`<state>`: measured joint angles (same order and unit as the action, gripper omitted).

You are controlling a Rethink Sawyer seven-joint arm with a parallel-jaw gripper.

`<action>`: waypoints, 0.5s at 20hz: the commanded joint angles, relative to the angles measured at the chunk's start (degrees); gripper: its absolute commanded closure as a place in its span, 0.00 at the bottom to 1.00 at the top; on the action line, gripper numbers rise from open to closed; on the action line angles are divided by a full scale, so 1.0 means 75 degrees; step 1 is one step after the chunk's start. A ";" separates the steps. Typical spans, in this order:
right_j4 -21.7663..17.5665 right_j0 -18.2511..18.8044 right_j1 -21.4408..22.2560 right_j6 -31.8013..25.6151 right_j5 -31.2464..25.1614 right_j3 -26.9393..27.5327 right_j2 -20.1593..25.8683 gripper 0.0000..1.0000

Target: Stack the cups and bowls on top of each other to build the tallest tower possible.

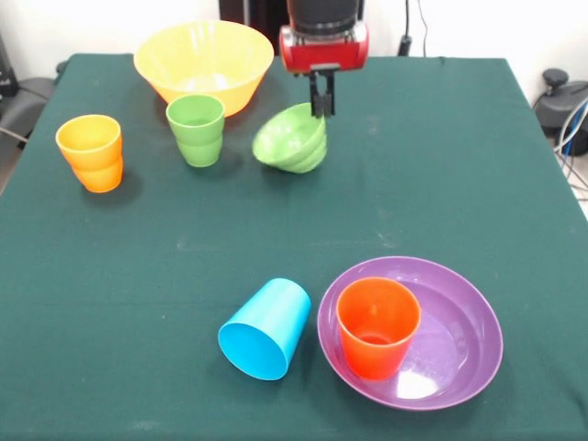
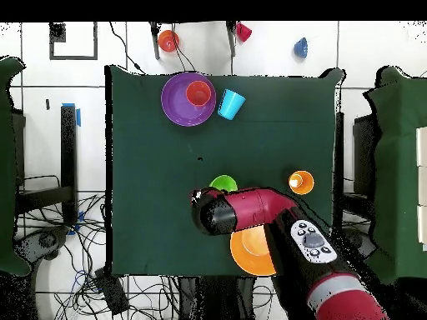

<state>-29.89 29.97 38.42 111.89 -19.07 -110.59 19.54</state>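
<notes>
Front view, near edge first: light blue cup [image 1: 265, 328] lies on its side, mouth toward the camera, just beside the purple bowl [image 1: 459, 354], which has the orange cup [image 1: 378, 326] standing upright inside it. Mid-table is bare. Farther back: yellow-orange cup [image 1: 90, 152] at left, green cup [image 1: 196, 130] upright, and the light green bowl [image 1: 290, 139] tipped with its opening facing left and up. The gripper [image 1: 321, 103] sits at that bowl's upper right rim, fingers narrow, apparently pinching the rim; contact looks likely, not certain. Yellow bowl [image 1: 203, 62] is farthest back. Overhead, the arm [image 2: 250, 208] covers the gripper and most of the light green bowl, so only the front view shows the grasp and tilt.
</notes>
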 commanded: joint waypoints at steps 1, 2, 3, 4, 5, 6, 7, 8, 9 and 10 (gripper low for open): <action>0.0403 0.0144 0.1099 -0.0666 -0.1225 -0.0529 0.0916 1.00; 0.0376 0.0116 0.1087 -0.0617 -0.1211 -0.0491 0.0872 1.00; 0.0369 0.0116 0.1100 -0.0606 -0.1236 -0.0487 0.0865 1.00; 0.0421 0.0135 0.1217 -0.0640 -0.1330 -0.0516 0.0912 1.00; 0.0453 0.0158 0.1297 -0.0658 -0.1391 -0.0546 0.0952 1.00; 0.0553 0.0158 0.1477 -0.0619 -0.1510 -0.0603 0.0980 1.00; 0.0630 0.0168 0.1616 -0.0591 -0.1612 -0.0635 0.1000 1.00; 0.0743 0.0173 0.1801 -0.0577 -0.1745 -0.0653 0.1039 1.00; 0.0857 0.0179 0.1985 -0.0563 -0.1878 -0.0671 0.1078 1.00; 0.0982 0.0178 0.2141 -0.0600 -0.2057 -0.0654 0.1132 1.00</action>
<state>-25.55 31.54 49.30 111.89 -26.12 -112.40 23.04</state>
